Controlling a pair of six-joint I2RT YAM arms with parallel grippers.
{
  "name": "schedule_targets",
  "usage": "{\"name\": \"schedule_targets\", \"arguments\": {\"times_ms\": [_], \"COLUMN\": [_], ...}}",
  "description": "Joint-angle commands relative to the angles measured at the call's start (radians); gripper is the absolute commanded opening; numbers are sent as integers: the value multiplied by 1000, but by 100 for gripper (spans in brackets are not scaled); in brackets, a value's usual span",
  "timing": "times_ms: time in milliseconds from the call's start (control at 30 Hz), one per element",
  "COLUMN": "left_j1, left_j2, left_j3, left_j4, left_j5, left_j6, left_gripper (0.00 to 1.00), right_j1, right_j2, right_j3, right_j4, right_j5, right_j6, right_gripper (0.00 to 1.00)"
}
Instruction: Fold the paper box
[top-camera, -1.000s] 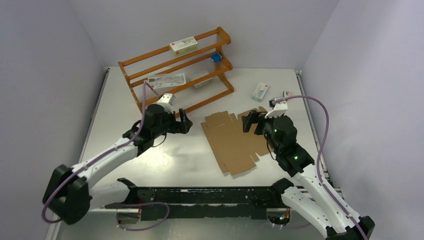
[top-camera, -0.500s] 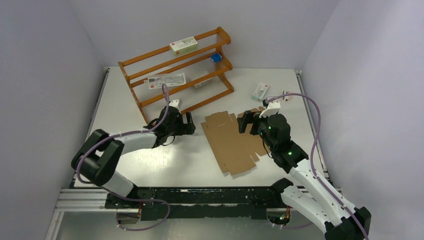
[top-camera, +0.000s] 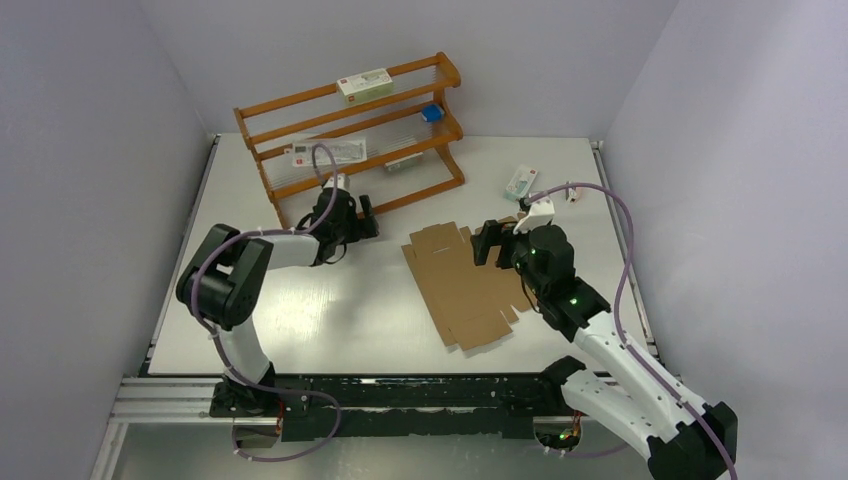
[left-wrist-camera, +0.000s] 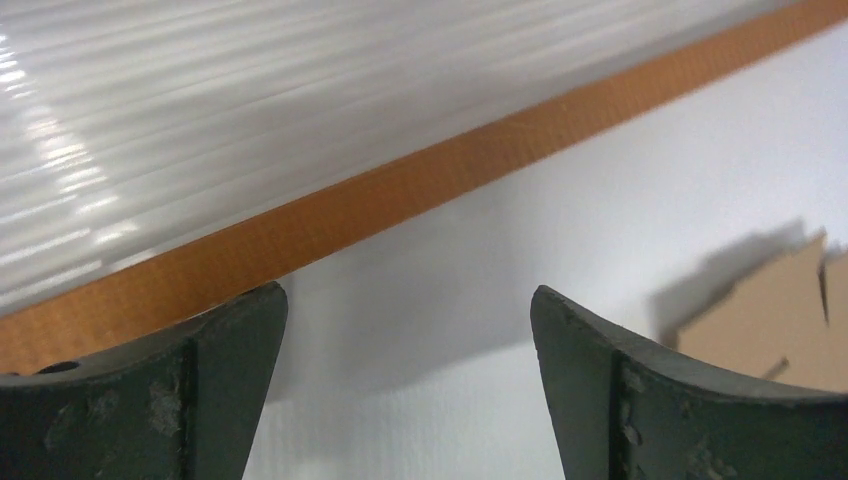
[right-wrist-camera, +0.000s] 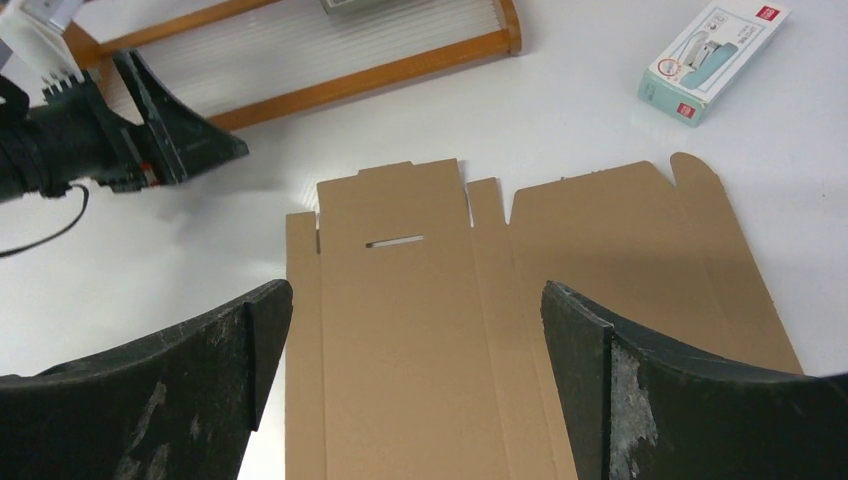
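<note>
White table (top-camera: 330, 320), paper box (top-camera: 468, 285) lying flat, your left gripper (top-camera: 367, 216) and right gripper (top-camera: 486, 243) both spread empty near it, but the left one is pushing the wooden rack and next you'll need to keep pushing the rack straight.

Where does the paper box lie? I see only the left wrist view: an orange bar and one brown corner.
Observer: The paper box lies flat and unfolded on the table, to the right of the left gripper.
Operator: Does the right gripper hold it?
Observer: No. The right gripper is open over the box's far end, gripping nothing.
Operator: What else is near the box?
Observer: A small white-and-green carton lies beyond its far right corner, apart from it.
</note>
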Motion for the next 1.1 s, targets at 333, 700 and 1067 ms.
{"name": "schedule_targets", "arguments": {"times_ms": [333,700,1067], "left_j1": [208,245,129], "left_j2": [184,226,-123], "left_j3": [209,317,-1], "left_j4": [32,-16,-56], "left_j5": [13,117,215], "left_j6": [47,28,-166], "left_gripper": [97,97,97], "right_j1": [8,8,5], "right_j2": [65,98,198], "right_j3": [30,26,47], "right_j4": [22,12,-43], "right_j5": [-15,-31,-26], "right_j6": [10,19,38], "right_gripper": [100,100,100]}}
